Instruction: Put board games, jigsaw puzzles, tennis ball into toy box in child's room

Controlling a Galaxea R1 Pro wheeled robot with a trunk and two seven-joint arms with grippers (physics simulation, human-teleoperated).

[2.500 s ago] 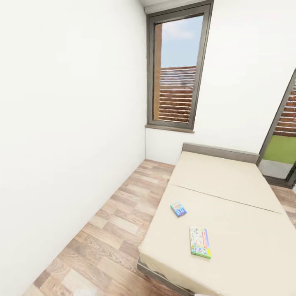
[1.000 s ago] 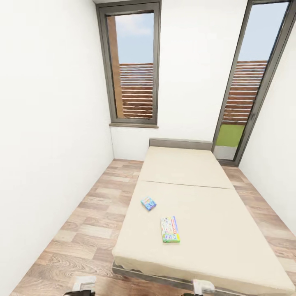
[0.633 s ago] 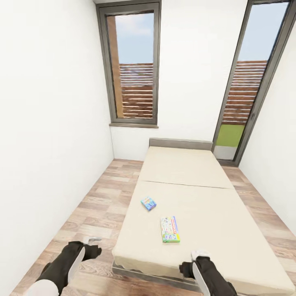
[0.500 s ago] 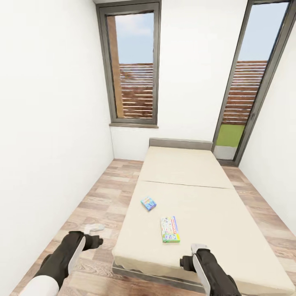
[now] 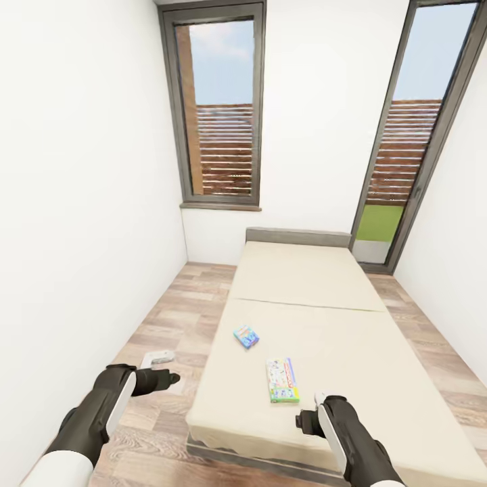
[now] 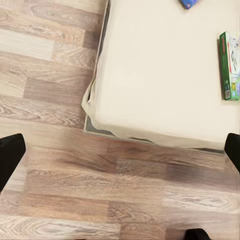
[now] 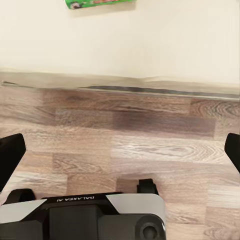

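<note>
Board games are seen on the bed [image 5: 325, 352], which stands against the far wall under the windows. At the left, the left hand [image 5: 157, 368] is held over the wood floor [image 5: 155, 325] beside the bed's left edge; in its wrist view the fingertips stand wide apart at the picture's sides, with nothing between them. Next comes the small blue square game [image 5: 246, 335], lying near the left edge of the bed, about midway along it. Just right of it and nearer the foot edge lies the longer white-green game [image 5: 283, 380], flat and turned lengthwise along the bed, apart from the blue one. At the right, the right hand [image 5: 318, 406] is held over the foot end, close to the white-green game; its fingertips are likewise spread and empty. The step in hand is judged to be the reach for a game. The white-green box is best approached from above by the right hand, with the fingers set across its narrow width so that the thin box is pinched by its long edges rather than pushed across the soft cover.
</note>
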